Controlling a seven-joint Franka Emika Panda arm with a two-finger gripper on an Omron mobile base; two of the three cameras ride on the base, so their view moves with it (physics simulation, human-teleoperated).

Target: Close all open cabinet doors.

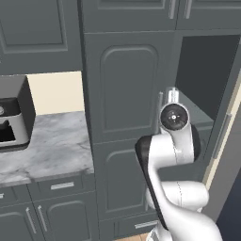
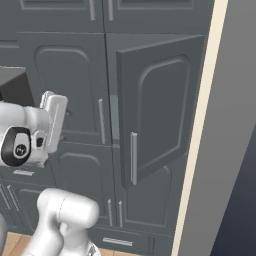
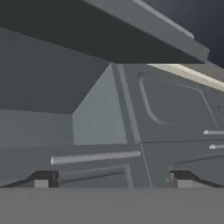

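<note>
From the left base view I see the tall bank of slate-grey cabinets, with one open door (image 1: 225, 127) swung out at the right, seen nearly edge-on so that its panel is hard to read; the dark cabinet interior (image 1: 207, 70) shows beside it. My own arm (image 1: 172, 160) covers the lower part of that opening and the lower edge of the closed door (image 1: 127, 87) to its left. A marble counter (image 1: 52, 146) runs off the left edge, with a dark appliance (image 1: 12, 117) on it that is cut off by the frame.

Over in the right base view the open door (image 2: 160, 107) faces me, arch-topped panel plain, its silver handle (image 2: 133, 157) near the free edge. It stands out from the cabinet front at a clear angle. A cream wall edge (image 2: 200, 130) runs behind it. The hand end of the arm (image 2: 50, 125) sits well left of the door, in front of the closed door (image 2: 70, 95), not touching either as far as I can tell.

Through the hand view, which is rolled, the two fingertips (image 3: 41, 179) stand wide apart at the bottom with nothing between them. The open door's underside (image 3: 109, 35) crosses the top, and a handle (image 3: 94, 157) lies just above the tips.
</note>
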